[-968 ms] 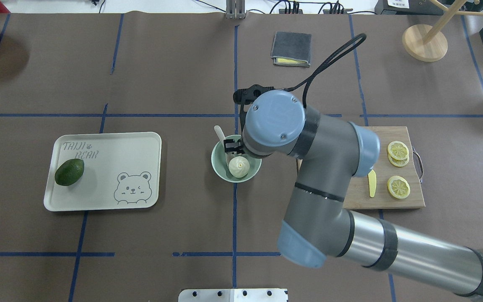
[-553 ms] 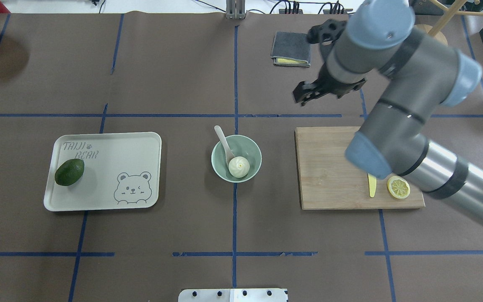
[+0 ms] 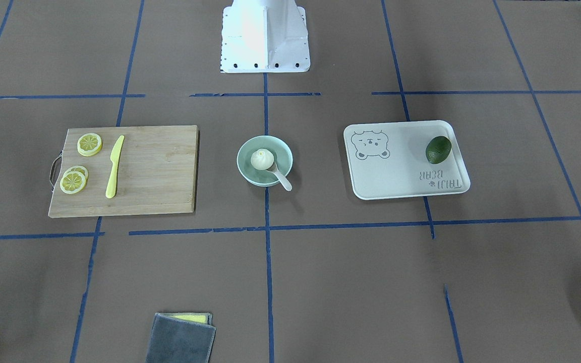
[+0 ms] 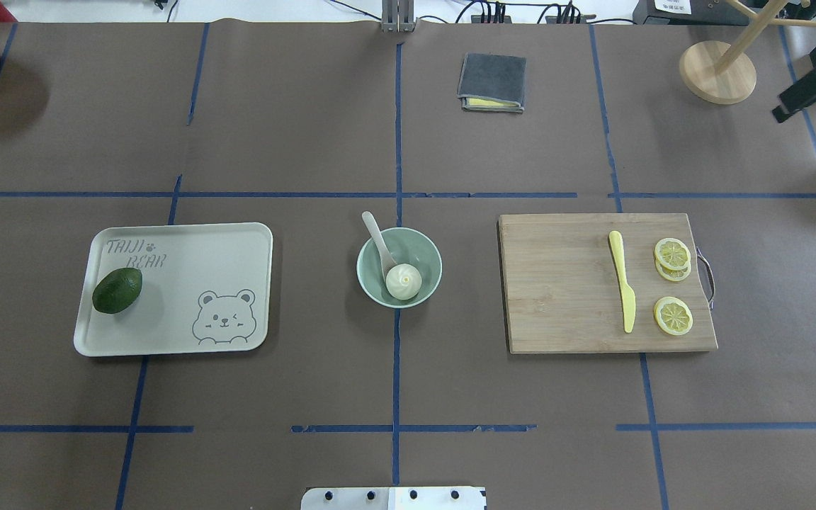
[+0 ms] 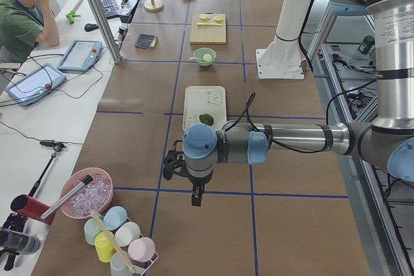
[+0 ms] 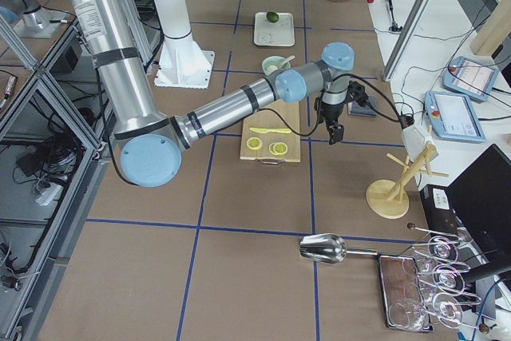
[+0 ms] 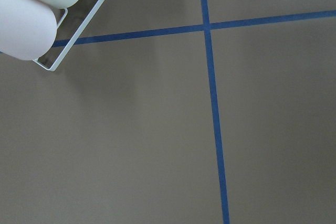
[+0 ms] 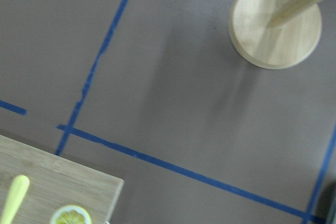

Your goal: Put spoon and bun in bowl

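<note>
The pale mint-green bowl (image 4: 363, 273) stands at the table's middle, also in the front-facing view (image 3: 249, 174). The white bun (image 4: 403, 281) (image 3: 262, 159) lies inside it. The white spoon (image 4: 378, 241) (image 3: 283, 180) rests scoop-down in the bowl beside the bun, its handle leaning out over the rim. My right gripper (image 4: 808, 91) shows only as a dark shape at the far right edge, well clear of the bowl; I cannot tell if it is open. My left gripper (image 5: 196, 197) hangs over bare table far to the left, seen only from the side; I cannot tell its state.
A tray (image 4: 188, 255) with a dark green avocado (image 4: 117, 290) lies left of the bowl. A wooden cutting board (image 4: 564, 283) with a yellow knife (image 4: 621, 280) and lemon slices (image 4: 672, 253) lies right. A grey cloth (image 4: 492, 82) and a wooden stand (image 4: 717, 71) are at the back.
My right arm has lifted from the bowl and swung away to the far right edge, leaving the spoon in the bowl with the bun. Bowl, bun and spoon have not moved.
</note>
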Controlling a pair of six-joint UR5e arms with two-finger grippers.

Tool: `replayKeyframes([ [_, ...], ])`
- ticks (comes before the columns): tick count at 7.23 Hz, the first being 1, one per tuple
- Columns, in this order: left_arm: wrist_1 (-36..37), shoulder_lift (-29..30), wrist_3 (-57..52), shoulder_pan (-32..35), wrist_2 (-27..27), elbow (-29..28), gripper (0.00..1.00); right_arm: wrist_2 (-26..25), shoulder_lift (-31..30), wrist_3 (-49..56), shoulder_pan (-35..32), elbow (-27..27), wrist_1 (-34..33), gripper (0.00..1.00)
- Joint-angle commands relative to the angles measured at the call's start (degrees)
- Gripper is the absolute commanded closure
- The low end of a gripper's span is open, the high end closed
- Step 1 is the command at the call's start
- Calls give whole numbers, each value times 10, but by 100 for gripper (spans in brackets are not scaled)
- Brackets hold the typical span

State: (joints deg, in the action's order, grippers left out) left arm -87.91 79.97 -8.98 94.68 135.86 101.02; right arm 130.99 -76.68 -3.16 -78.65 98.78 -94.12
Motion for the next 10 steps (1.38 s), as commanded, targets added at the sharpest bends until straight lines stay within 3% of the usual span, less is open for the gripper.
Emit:
replayKeyframes([
  [1, -3, 1, 17, 0, 7, 1, 0, 8, -139, 41, -81, 11, 14, 0],
  [3, -6, 1, 12, 0, 6, 6, 0, 5, -199, 101, -105, 10, 16, 0],
  [10, -7, 1, 12, -1, 3, 8, 0, 8, -207, 95, -105, 10, 16, 0],
])
